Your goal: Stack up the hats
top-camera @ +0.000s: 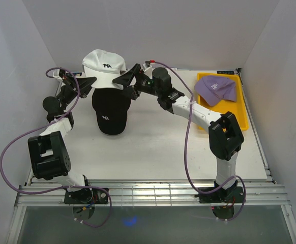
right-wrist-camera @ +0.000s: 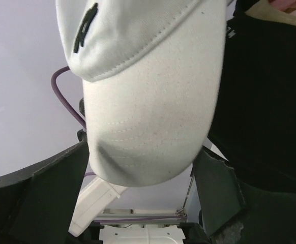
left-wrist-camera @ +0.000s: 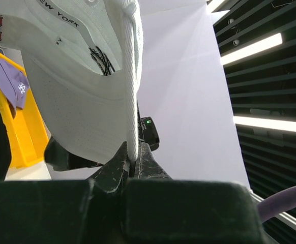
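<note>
Above the black cap (top-camera: 110, 109), the left gripper (top-camera: 90, 81) clamps the white cap (top-camera: 105, 63) by its rim; the right gripper (top-camera: 123, 81) straddles the brim, jaws wide. The purple cap (top-camera: 216, 88) lies in the yellow tray (top-camera: 242, 112).

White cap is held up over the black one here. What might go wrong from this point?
1. The left gripper pinches only the thin edge of the white cap; the fabric may slip free and the cap may fall askew.
2. The right gripper has its fingers spread either side of the brim without clearly clamping it, so the cap may tilt or swing on lowering.
3. The white cap hangs behind the black cap, not centred over it; a straight drop would likely land off-centre.
</note>
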